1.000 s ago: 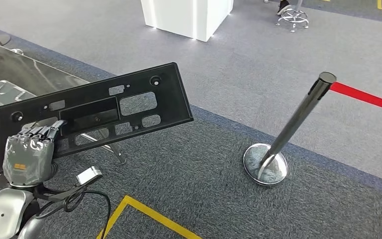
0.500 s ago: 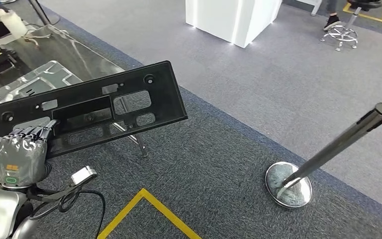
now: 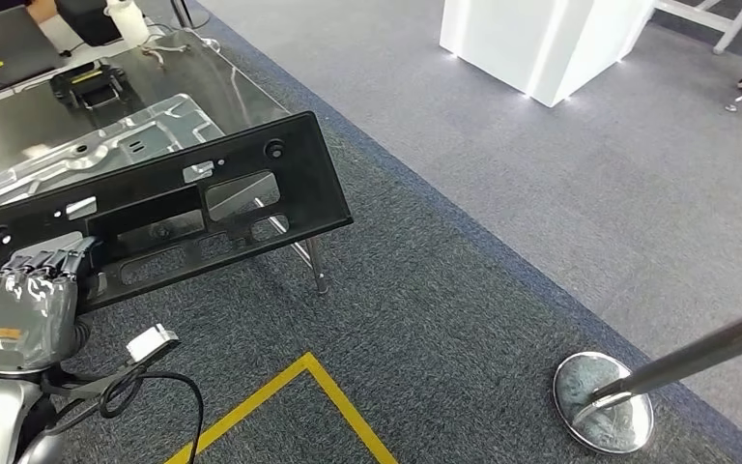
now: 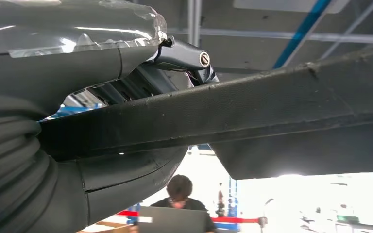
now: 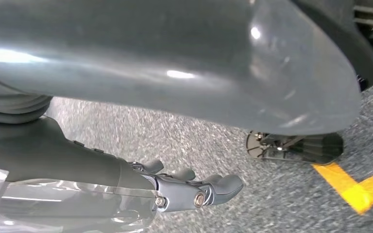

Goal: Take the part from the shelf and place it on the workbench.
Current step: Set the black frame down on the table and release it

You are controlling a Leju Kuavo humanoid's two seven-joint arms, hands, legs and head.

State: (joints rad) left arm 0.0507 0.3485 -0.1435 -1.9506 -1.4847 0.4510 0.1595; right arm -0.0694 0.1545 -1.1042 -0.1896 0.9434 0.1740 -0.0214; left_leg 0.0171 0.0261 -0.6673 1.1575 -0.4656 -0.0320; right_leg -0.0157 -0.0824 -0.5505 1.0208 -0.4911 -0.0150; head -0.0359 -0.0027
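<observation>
Part (image 3: 169,208) held by left hand (image 3: 27,314) short of workbench (image 3: 106,106).

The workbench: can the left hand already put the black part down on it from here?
Probably not: the left hand holds the black part short of the workbench edge, though nothing stands between them.

A metal-topped workbench (image 3: 251,92) stands on grey carpet (image 3: 425,290). On it lie a large pressed metal panel (image 3: 106,150) along its near edge, a black clamp-like object (image 3: 92,82) further in, and a laptop (image 3: 0,53) and white bottle (image 3: 126,19) near its far edge.
</observation>
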